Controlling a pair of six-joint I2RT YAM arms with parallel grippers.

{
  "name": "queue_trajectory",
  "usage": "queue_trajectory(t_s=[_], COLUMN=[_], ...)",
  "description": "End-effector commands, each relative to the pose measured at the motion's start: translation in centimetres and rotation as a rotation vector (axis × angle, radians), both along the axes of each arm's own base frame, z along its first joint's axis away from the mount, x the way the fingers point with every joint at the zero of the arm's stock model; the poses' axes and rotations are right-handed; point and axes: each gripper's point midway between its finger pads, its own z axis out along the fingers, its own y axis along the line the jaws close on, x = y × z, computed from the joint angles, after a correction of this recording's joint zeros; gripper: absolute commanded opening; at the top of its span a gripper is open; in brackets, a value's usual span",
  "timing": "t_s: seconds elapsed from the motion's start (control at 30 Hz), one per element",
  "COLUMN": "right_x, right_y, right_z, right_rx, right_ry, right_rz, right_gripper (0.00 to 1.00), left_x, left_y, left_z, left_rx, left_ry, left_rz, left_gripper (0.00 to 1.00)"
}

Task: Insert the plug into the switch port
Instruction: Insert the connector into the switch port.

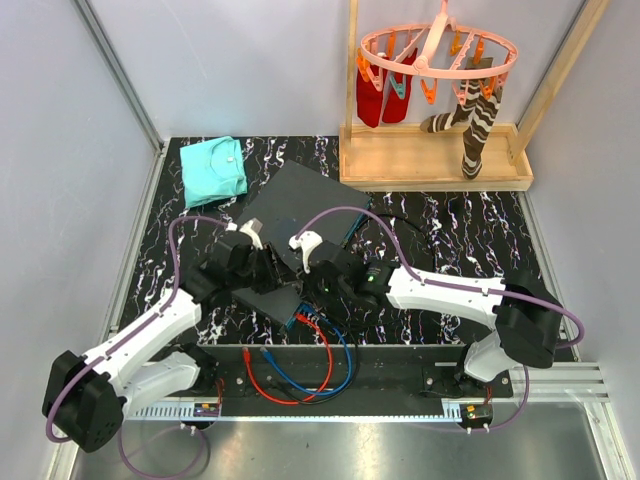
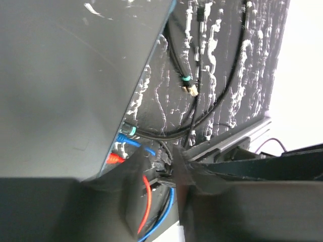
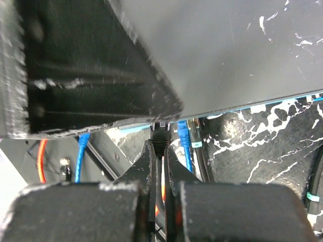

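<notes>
The switch (image 1: 300, 205) lies angled mid-table, its teal port edge facing right. The right gripper (image 3: 158, 154) is clamped on the black plug (image 3: 159, 135), whose tip meets that edge just beside a blue plug (image 3: 183, 137). The left gripper (image 2: 157, 164) is at the switch's near-left edge, fingers apart and empty. Bare table (image 1: 470, 230) lies to the right.

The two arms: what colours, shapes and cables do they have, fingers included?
The left arm and the right arm have white link shells and bulky black joints. A thin purple cable loops along each. The fingers are dark, flat wedges, narrowing to the tips.
</notes>
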Motion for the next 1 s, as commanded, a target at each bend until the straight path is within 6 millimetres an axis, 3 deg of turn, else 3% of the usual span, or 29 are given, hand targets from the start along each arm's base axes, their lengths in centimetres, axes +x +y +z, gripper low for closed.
queue_trajectory(t_s=[0.0,0.2,0.27,0.4,0.43,0.5,0.73,0.97], right_x=[-0.9,-3.3,-4.0,-4.4,-4.5,-4.7,-4.4,-4.2], right_y=[0.1,-0.7,-0.8,-0.6,-0.3,-0.3,0.2,0.6], right_z=[0.4,-2.6,-3.5,-4.4,-4.5,-4.9,-5.6,-6.0], right_rx=[-0.034,-0.171,-0.215,-0.269,-0.277,-0.294,-0.317,-0.333], right_ry=[0.007,0.081,0.105,0.127,0.13,0.134,0.142,0.144], right_rz=[0.112,0.23,0.262,0.303,0.315,0.331,0.347,0.352], right_gripper=[0.0,0.0,0.0,0.0,0.0,0.0,0.0,0.0], left_x=[2.8,7.2,8.4,11.3,11.9,13.0,15.2,15.1], left_y=[1.6,8.3,10.1,13.9,14.5,15.2,16.0,16.1], left_z=[3.1,4.1,3.5,3.4,2.4,2.3,-2.2,-3.7], left_rx=[0.097,0.276,0.355,0.454,0.474,0.483,0.518,0.519], left_ry=[-0.138,-0.186,-0.171,-0.146,-0.11,-0.093,0.017,0.062], left_rz=[0.02,0.135,0.167,0.229,0.237,0.256,0.246,0.235], left_gripper=[0.47,0.87,0.98,0.99,0.99,0.99,0.99,0.99])
